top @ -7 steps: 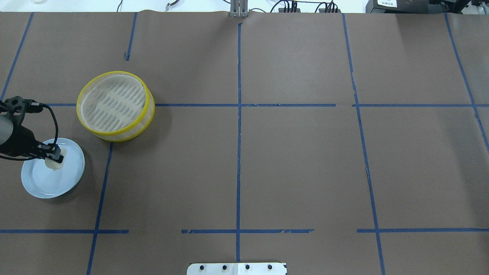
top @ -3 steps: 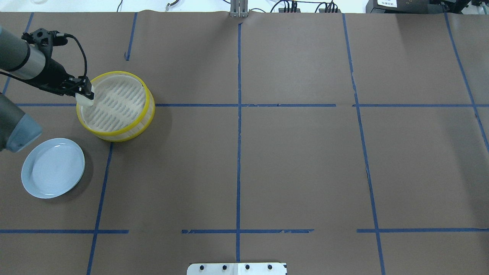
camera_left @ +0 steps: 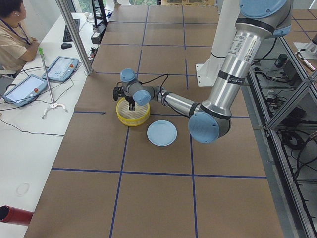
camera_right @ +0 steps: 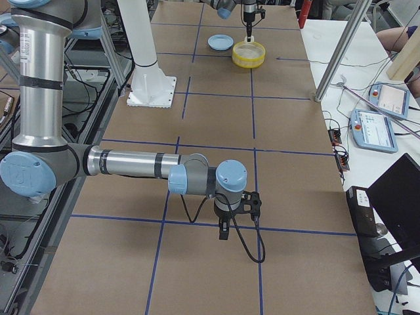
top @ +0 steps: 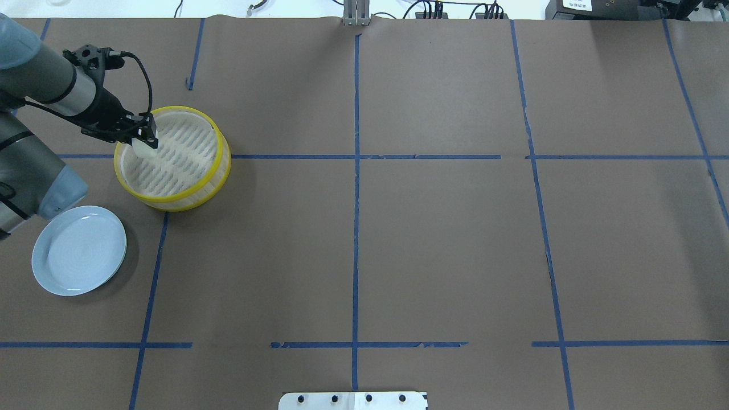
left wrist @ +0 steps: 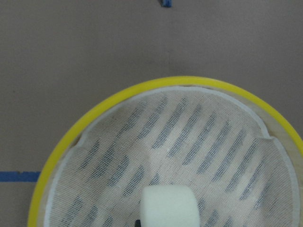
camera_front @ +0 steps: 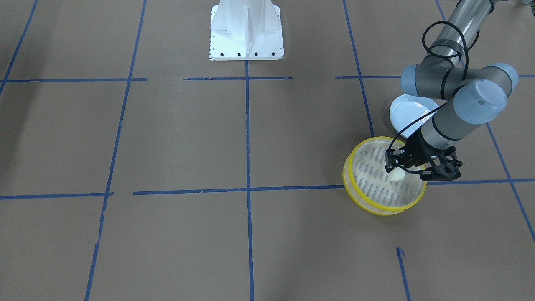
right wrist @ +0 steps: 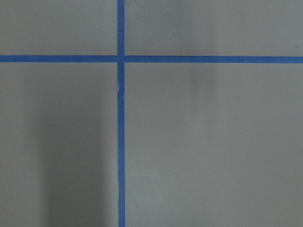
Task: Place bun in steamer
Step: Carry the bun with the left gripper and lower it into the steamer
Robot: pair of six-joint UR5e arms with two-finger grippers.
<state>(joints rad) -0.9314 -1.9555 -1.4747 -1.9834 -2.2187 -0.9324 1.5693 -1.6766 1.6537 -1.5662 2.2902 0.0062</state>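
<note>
My left gripper (top: 144, 138) is shut on the cream-white bun (top: 146, 150) and holds it over the left part of the steamer (top: 225, 162), inside its yellow rim. In the front view the gripper (camera_front: 400, 167) and bun (camera_front: 396, 174) hang just above the slotted floor of the steamer (camera_front: 376, 207). The left wrist view shows the bun (left wrist: 169, 205) at the bottom edge over the steamer (left wrist: 156, 84). My right gripper (camera_right: 224, 233) shows only in the right side view, low over bare paper; I cannot tell whether it is open or shut.
A pale blue plate (top: 80, 250) lies empty near the steamer, on the robot's side of it; it also shows in the front view (camera_front: 407, 113). The robot's white base (camera_front: 246, 31) stands at the table's edge. Blue tape lines cross the brown paper.
My left gripper lifted the bun off the blue plate, carried it to the steamer's left rim, then moved a little further right over the basket floor.
</note>
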